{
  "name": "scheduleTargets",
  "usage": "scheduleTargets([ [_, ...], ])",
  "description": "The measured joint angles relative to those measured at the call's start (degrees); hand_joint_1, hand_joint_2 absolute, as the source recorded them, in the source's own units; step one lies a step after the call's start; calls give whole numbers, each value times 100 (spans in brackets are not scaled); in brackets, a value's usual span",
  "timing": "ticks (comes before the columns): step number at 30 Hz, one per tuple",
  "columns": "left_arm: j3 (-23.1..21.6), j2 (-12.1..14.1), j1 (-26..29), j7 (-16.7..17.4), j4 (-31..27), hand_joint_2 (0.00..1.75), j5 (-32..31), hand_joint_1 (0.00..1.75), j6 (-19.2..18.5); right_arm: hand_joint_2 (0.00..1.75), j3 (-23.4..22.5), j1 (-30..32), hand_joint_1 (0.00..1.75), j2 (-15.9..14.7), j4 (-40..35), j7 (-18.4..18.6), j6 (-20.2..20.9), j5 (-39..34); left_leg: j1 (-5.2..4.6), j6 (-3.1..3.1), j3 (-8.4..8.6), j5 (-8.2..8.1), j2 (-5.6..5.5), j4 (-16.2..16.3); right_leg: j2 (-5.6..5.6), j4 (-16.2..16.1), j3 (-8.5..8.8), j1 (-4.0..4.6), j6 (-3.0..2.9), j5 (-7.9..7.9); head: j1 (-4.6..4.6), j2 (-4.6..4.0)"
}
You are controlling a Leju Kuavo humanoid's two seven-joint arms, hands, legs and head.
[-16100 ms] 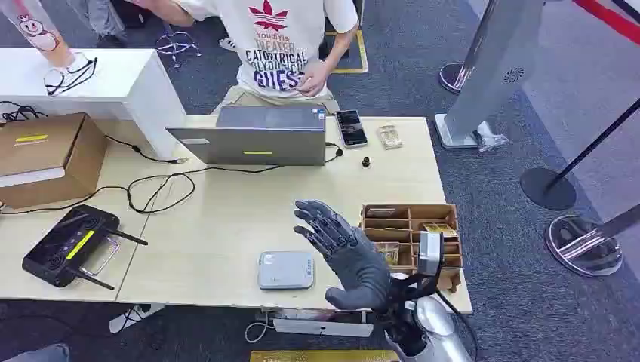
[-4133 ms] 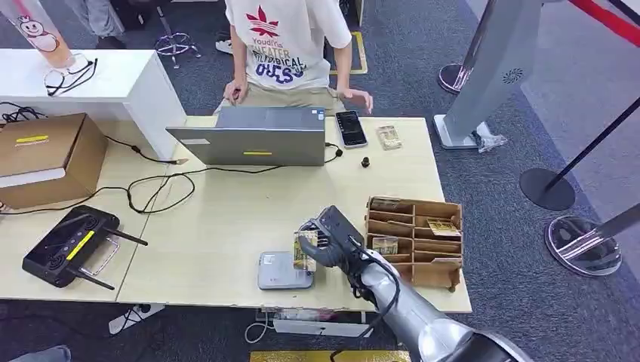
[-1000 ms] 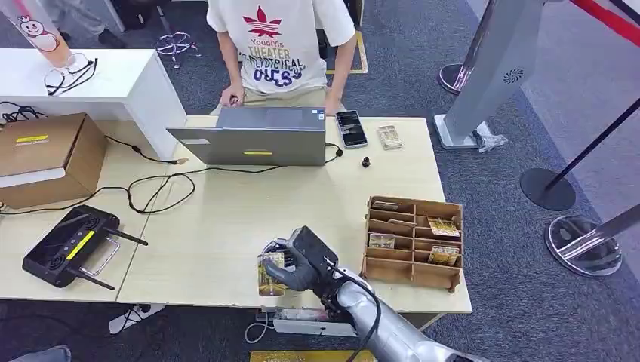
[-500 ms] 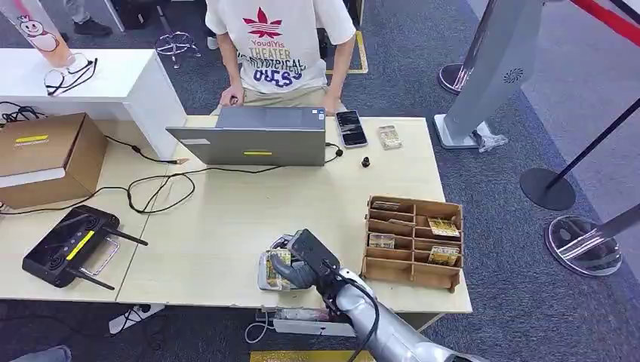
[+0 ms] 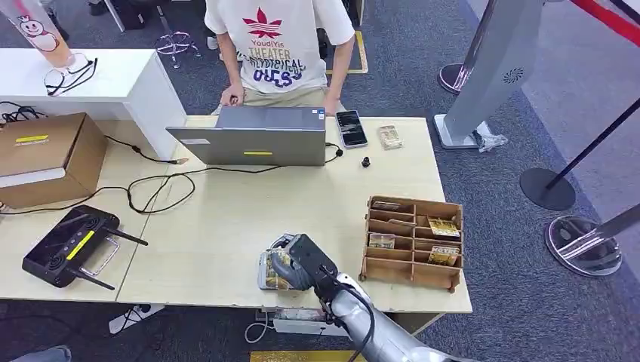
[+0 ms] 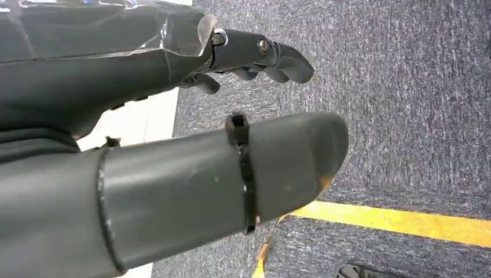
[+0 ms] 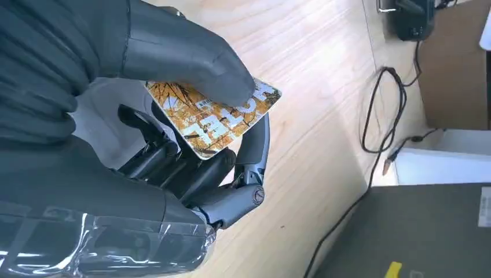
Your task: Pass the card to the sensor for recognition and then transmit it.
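The yellow-printed card (image 7: 215,119) sat pinched between the thumb and fingers (image 7: 191,168) of the right hand (image 5: 302,262), just above the grey card reader (image 5: 266,273) near the table's (image 5: 226,211) front edge. The left hand (image 6: 173,133) hung over carpet, holding nothing, fingers loosely curled

Orange-printed card (image 7: 215,119) held flat over grey sensor (image 5: 266,273).

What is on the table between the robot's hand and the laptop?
In the head view, nothing but bare tabletop lies between the right hand, which holds the card over the sensor, and the laptop. A black cable runs off to the side.
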Motion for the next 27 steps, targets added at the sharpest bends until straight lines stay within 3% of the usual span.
scheduleTargets([
  [27, 2, 2, 7, 2, 0, 0, 103, 0, 68, 175, 63, 69, 175, 79, 90, -149, -776, 300, 0, 0, -2, 0, 0, 0, 0, 0, -2, 0, 0, 0, 0, 0],
])
